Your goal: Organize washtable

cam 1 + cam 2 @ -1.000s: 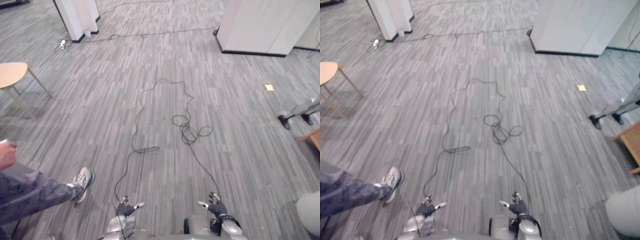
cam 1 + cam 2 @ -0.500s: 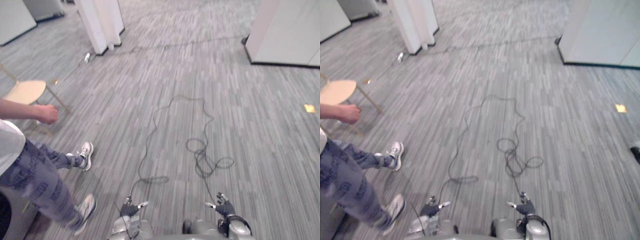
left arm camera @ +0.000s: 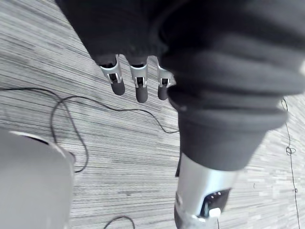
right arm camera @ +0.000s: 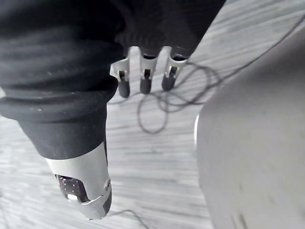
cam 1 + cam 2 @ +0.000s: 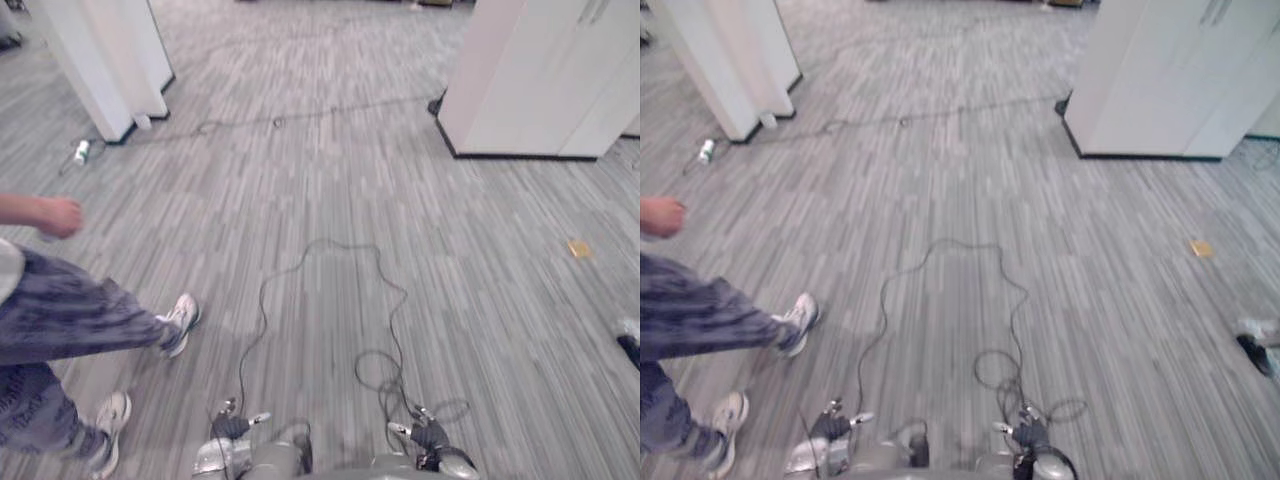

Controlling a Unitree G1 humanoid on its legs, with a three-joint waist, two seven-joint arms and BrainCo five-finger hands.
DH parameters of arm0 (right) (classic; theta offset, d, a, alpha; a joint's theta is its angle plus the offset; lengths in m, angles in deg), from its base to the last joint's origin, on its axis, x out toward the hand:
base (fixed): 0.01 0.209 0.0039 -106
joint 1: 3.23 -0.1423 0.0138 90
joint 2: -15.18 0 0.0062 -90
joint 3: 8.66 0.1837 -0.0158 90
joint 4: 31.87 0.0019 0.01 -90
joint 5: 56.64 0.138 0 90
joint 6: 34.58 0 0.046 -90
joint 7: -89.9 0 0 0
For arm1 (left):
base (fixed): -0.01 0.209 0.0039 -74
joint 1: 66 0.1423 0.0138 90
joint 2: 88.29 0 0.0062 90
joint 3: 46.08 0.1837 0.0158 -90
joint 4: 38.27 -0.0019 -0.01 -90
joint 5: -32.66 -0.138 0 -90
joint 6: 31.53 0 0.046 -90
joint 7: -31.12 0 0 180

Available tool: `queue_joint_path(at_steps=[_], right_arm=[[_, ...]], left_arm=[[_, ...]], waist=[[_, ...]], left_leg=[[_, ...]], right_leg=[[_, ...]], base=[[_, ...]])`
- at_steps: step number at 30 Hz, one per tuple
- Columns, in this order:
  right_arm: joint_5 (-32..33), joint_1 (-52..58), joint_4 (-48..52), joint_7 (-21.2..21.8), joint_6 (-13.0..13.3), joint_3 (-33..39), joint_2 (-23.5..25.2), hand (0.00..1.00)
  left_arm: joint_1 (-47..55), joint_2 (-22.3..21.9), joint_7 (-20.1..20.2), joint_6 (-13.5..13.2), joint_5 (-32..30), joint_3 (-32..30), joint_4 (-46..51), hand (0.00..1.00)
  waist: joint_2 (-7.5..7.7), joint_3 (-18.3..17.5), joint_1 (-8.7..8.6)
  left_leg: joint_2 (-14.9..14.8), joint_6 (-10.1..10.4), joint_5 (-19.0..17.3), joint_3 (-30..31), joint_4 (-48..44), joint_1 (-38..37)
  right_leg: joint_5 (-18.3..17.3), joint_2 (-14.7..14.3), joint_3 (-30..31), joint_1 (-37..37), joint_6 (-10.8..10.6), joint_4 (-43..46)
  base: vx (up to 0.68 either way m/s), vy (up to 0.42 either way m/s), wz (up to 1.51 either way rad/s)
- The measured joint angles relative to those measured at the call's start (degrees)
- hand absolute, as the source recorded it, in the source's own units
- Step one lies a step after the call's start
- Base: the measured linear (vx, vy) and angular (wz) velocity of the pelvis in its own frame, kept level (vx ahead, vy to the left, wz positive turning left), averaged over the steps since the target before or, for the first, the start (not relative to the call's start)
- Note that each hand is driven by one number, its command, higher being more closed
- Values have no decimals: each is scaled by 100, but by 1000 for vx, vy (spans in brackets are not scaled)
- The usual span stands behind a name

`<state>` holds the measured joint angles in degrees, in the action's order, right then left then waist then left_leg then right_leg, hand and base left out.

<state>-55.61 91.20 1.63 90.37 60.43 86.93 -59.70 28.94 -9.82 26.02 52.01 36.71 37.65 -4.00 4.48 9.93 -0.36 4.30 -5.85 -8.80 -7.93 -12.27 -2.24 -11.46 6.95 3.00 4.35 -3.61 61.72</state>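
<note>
My left hand (image 5: 232,428) and right hand (image 5: 430,436) hang low at the bottom edge of the eye views, over grey striped carpet. Both are open, with relaxed fingers and nothing in them. In the left wrist view the left hand's fingers (image 3: 137,86) point down at carpet with a dark cable lying across it. The right hand's fingers (image 4: 145,81) point down at loops of dark cable in the right wrist view. No washtable or any item from it is in sight.
A person stands close on my left, with a patterned trouser leg (image 5: 70,315), white shoes and a fist (image 5: 55,215). A white pillar (image 5: 105,60) stands far left and a white cabinet (image 5: 540,75) far right. A yellow scrap (image 5: 578,249) lies on the carpet at right.
The whole picture has shifted, so the camera has moved. The wooden stool has left the view. The person's legs have stepped to a new stance. Both hands hang as before.
</note>
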Motion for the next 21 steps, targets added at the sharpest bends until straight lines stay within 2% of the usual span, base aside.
queue_joint_path(at_steps=[1,2,3,4,5,6,7,8,9,10,11,12,13,14,15,16,17,18,19,20,21], right_arm=[[11,7,79,-6,37,1,-35,0],[12,4,178,-17,85,8,-42,0],[30,-6,213,-1,108,15,-43,0],[57,-19,298,17,119,20,-44,0],[61,-5,345,29,114,24,-43,0],[65,-23,387,85,109,46,-24,0],[66,-33,393,83,107,49,-16,0],[49,-37,405,79,97,63,-14,0],[44,-43,493,82,68,86,-71,0],[44,-16,550,78,71,119,-79,0],[49,0,647,77,65,104,-130,0],[49,20,758,68,50,35,-210,0],[50,23,767,65,21,25,-252,0],[60,27,769,19,-21,25,-272,0],[65,45,766,-31,-51,9,-225,0],[67,42,728,-36,-56,4,-144,0],[68,14,674,-35,-54,-56,-70,0],[66,-125,552,-29,-64,-153,-42,0],[65,-151,502,-28,-74,-153,-27,0],[61,-189,365,-34,-94,-137,2,0],[59,-194,278,-34,-98,-136,-28,0]], left_arm=[[11,-13,-13,-2,-13,65,-83,0],[2,2,-7,4,-28,165,-174,0],[0,1,-5,10,-37,174,-198,0],[-19,-7,-2,48,-45,196,-236,0],[-55,-27,-2,68,-91,219,-236,0],[-123,-123,-1,95,-151,218,-238,0],[-109,-173,1,94,-162,213,-239,0],[-109,-273,4,94,-211,191,-240,0],[-184,-449,7,75,-253,78,-196,0],[-214,-514,11,74,-256,13,-193,0],[-240,-615,9,86,-257,-173,-157,0],[-219,-762,6,87,-254,-461,-21,0],[-202,-820,2,84,-253,-542,36,0],[-184,-827,0,90,-253,-573,150,0],[-155,-798,0,88,-251,-560,250,0],[-115,-737,3,79,-251,-521,342,0],[-96,-665,7,29,-246,-504,427,0],[-87,-576,9,-5,-245,-501,445,0],[-83,-542,4,-13,-243,-498,445,0],[-55,-479,-2,-21,-235,-458,442,0],[58,-483,-12,-78,-106,-456,474,0]], waist=[[-78,18,-42],[-114,17,-111],[-125,19,-156],[-147,27,-230],[-149,24,-247],[-164,32,-314],[-181,24,-359],[-229,19,-387],[-388,1,-325],[-442,27,-319],[-567,100,-357],[-697,157,-328],[-754,201,-310],[-840,247,-237],[-797,250,-150],[-712,233,-96],[-645,210,-16],[-623,216,7],[-615,226,29],[-569,253,138],[-654,247,219]], left_leg=[[-75,-39,-155,17,204,-393],[-150,-28,-341,31,317,-674],[-183,-14,-411,38,373,-801],[-225,49,-525,108,488,-1051],[-229,127,-619,197,607,-1252],[-244,314,-736,405,798,-1603],[-279,391,-779,520,764,-1691],[-357,453,-815,688,592,-1771],[-568,558,-829,769,-275,-1543],[-607,741,-712,713,-898,-1334],[-697,1041,-335,634,-2045,-903],[-956,1359,837,486,-3610,-245],[-1201,1351,884,373,-4303,23],[-1546,1057,628,62,-5240,426],[-1649,894,452,-116,-5551,692],[-1635,855,282,-231,-5534,997],[-1591,857,54,-386,-5130,1446],[-1441,806,-121,-467,-4314,1896],[-1321,790,-129,-454,-3761,2062],[-1060,864,-44,-295,-2384,2249],[-907,1200,175,-38,-877,2336]], right_leg=[[-331,-122,-290,472,144,-331],[-505,-255,-538,916,197,-1025],[-498,-322,-648,1109,202,-1465],[-317,-429,-862,1329,179,-2652],[55,-487,-988,1396,170,-3667],[847,-560,-1063,1481,292,-4720],[1195,-587,-1030,1450,393,-4758],[1724,-621,-1013,1360,632,-4693],[1376,-656,-1135,1278,734,-4234],[1148,-655,-1176,1192,745,-4103],[932,-698,-1270,918,755,-4099],[660,-784,-1259,430,779,-4275],[562,-889,-1241,149,814,-4380],[398,-1043,-1137,-459,900,-4636],[278,-1054,-1024,-864,923,-4838],[179,-994,-902,-1217,908,-5062],[57,-909,-728,-1528,888,-5297],[-68,-807,-591,-1811,811,-5438],[-136,-746,-532,-1913,787,-5479],[-293,-563,-393,-2135,680,-5572],[-355,-500,-212,-2395,680,-5743]], base=[[555,183,-5],[555,183,1],[643,135,18],[557,100,30],[1052,151,66],[822,87,73],[1017,76,93],[855,41,78],[836,35,66],[797,17,46],[783,2,21],[779,6,6],[753,39,-22],[567,48,-37],[670,51,-45],[619,47,-59],[751,95,-65],[631,121,-63],[762,238,-65],[610,243,-78],[714,360,-81]])
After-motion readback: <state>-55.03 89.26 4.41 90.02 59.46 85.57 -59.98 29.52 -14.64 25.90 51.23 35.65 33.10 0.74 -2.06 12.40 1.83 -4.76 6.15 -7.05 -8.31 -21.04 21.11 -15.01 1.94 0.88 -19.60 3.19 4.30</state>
